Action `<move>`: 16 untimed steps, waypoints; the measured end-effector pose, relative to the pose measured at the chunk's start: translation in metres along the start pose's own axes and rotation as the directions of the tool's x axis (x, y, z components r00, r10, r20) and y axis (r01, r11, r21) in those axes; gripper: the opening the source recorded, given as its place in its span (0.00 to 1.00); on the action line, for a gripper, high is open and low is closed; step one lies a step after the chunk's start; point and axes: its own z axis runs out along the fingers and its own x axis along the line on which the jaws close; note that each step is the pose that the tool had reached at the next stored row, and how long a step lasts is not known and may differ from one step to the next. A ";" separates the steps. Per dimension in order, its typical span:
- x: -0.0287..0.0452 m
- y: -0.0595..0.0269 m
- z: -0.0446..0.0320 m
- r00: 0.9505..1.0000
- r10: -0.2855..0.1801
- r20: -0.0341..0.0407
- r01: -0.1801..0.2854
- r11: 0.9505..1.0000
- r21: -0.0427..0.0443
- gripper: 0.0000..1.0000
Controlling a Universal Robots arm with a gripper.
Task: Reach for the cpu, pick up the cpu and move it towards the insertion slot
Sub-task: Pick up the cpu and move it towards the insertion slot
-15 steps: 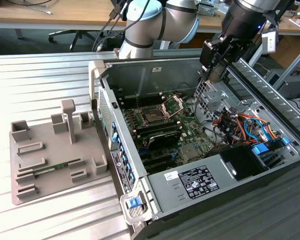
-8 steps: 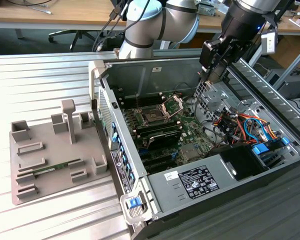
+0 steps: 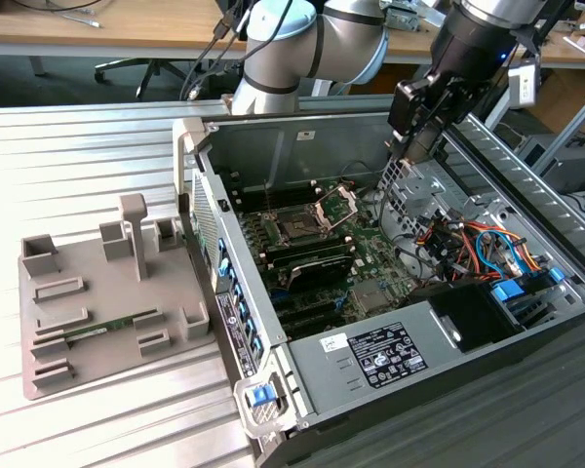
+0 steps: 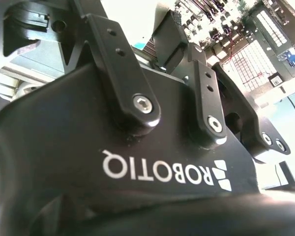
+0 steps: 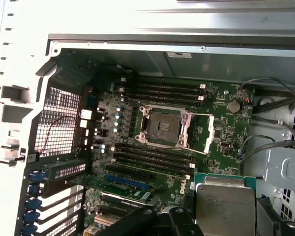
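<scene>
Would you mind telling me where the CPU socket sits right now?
The insertion slot lies open on the motherboard inside the computer case, toward the exterior view's rear wall, its metal frame hinged up beside it, with long memory slots flanking it.

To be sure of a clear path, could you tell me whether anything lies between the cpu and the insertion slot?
Nothing visible does. In the first wrist view the cpu sits over the motherboard, and the insertion slot lies uncovered, its metal frame swung open.
</scene>
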 end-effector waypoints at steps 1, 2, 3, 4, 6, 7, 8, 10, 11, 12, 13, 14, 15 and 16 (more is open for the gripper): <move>0.0000 0.0000 0.0003 1.000 0.000 0.000 0.000 1.000 0.000 0.55; 0.0000 0.0000 0.0005 1.000 0.000 0.000 0.000 1.000 0.000 0.55; 0.0000 0.0000 0.0006 1.000 0.000 0.000 0.000 1.000 0.000 0.55; 0.0000 0.0000 0.0010 1.000 0.000 0.000 0.000 1.000 0.000 0.55; 0.0000 -0.0001 0.0013 1.000 0.000 0.000 0.000 1.000 0.000 0.55; 0.0000 -0.0001 0.0015 1.000 0.000 0.000 0.000 1.000 0.000 0.55; 0.0000 -0.0001 0.0016 1.000 0.000 0.000 0.000 1.000 0.000 0.55; 0.0000 -0.0001 0.0020 1.000 0.000 0.000 0.000 1.000 0.000 0.55; 0.0000 -0.0001 0.0022 1.000 0.000 0.000 0.000 1.000 0.000 0.55; 0.0000 -0.0001 0.0023 1.000 0.000 0.000 0.000 1.000 0.000 0.55; 0.0000 -0.0001 0.0025 1.000 0.000 0.000 0.000 1.000 0.000 0.55; 0.0000 -0.0001 0.0027 1.000 0.000 0.000 0.000 1.000 0.000 0.55; 0.0000 -0.0001 0.0030 1.000 0.000 0.000 0.000 1.000 0.000 0.55; 0.0000 -0.0001 0.0031 1.000 0.000 0.000 0.000 1.000 0.000 0.55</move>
